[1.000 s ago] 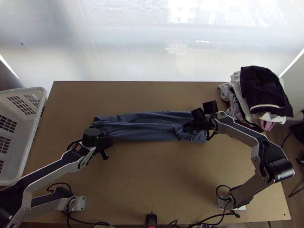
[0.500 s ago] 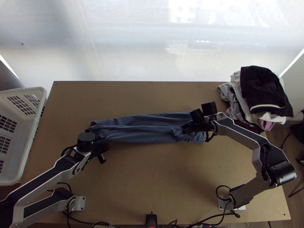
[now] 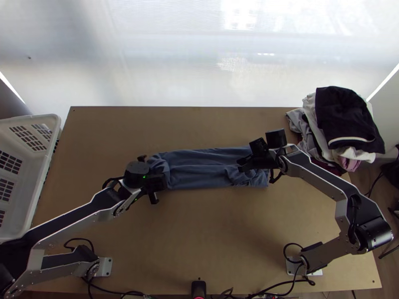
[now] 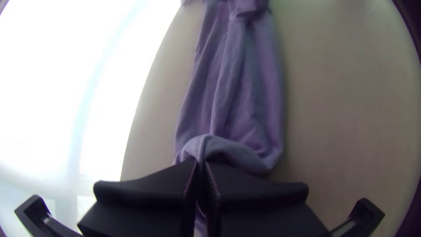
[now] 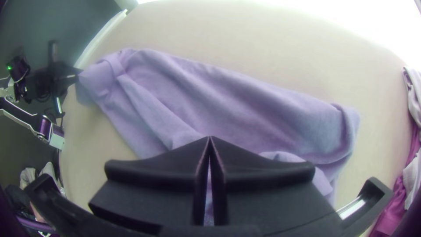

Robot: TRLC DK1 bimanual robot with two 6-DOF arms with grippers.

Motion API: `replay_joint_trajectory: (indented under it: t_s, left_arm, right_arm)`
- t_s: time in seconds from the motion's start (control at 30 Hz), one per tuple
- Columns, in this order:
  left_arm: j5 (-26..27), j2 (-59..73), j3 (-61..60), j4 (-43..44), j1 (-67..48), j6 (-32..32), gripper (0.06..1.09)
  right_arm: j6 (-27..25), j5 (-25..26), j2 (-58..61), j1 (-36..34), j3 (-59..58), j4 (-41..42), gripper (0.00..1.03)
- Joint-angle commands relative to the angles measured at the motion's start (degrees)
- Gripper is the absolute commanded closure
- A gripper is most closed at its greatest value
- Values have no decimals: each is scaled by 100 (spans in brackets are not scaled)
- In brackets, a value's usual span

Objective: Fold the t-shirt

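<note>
Got blue t-shirt (image 3: pixel 204 172) mid-table, laid out as a long narrow strip with lengthwise creases, rumpled near the right gripper (image 3: pixel 243 164). In left wrist view, closed left gripper (image 3: pixel 161 180) on the strip's end nearer the basket, with cloth pinched between fingers and bunched up just ahead of them. At the other end, right gripper over the shirt, fingers together at the tips; can't tell about any grip on cloth. Also seeing white laundry basket (image 3: pixel 43 177) beside wooden table (image 3: pixel 199 239), plus clothes pile (image 3: pixel 344 117) at far right corner, dark garment on top.
</note>
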Motion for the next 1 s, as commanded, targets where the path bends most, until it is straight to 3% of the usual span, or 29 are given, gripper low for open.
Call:
replay_joint_trajectory:
  t_s: [0.0,0.43,0.97]
  left_arm:
    - [4,865,1039,32,-530,270,99]
    - [179,2051,2296,94,-1092,1088,99]
    - [461,3967,4485,94,-1874,1817,99]
  right_arm:
    - [0,-4,44,13,-54,-9,100]
    - [-18,-171,-237,-338,-432,0,100]
    - [-141,-601,-1634,-2105,-1012,-466,100]
